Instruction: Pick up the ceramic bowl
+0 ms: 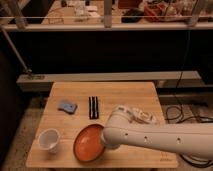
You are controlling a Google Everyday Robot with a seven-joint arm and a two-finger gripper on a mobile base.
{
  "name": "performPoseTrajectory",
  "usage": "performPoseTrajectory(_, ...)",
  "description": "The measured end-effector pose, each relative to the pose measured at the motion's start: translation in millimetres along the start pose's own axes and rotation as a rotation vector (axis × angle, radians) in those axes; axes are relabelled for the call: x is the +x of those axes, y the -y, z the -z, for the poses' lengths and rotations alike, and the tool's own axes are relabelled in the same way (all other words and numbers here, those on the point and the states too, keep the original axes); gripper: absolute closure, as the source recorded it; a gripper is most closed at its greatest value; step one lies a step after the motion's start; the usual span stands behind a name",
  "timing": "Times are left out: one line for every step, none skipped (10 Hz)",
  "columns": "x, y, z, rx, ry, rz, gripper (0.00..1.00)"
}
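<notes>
The end effector is hidden beneath the white arm (150,136), at the right rim of the ceramic bowl (88,144). Its fingers are closed, but whether the rim is gripped cannot be told. That rim and the near right part of the desk (125,95) are covered by the arm, which is cut off by the right edge. The 2 dark strips (93,107) and the blue item (66,106) are too blurred to be identified. The clutter (150,9) behind is blurred and cropped at the top.

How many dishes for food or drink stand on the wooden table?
2. The white cup stands at the front left; the ceramic bowl is at the front centre. The claw is at the bowl's right edge, and the arm may hide something there.
</notes>
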Motion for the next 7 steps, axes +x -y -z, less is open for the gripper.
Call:
performPoseTrajectory(0.0, 0.1, 0.5, -0.001, -0.001, 0.000, 0.97)
performPoseTrajectory(-0.1, 0.2, 0.7, -0.002, 0.000, 0.001, 0.97)
performPoseTrajectory(-0.2, 0.5, 1.1, -0.004, -0.001, 0.002, 0.97)
performPoseTrajectory(-0.3, 0.4, 1.2, -0.005, -0.001, 0.002, 0.97)
performPoseTrajectory(-0.4, 0.8, 2.0, -0.006, -0.002, 0.003, 0.97)
performPoseTrajectory(-0.4, 0.7, 2.4, -0.008, -0.002, 0.004, 0.97)
performPoseTrajectory(-0.4, 0.9, 2.6, -0.009, -0.002, 0.005, 0.97)
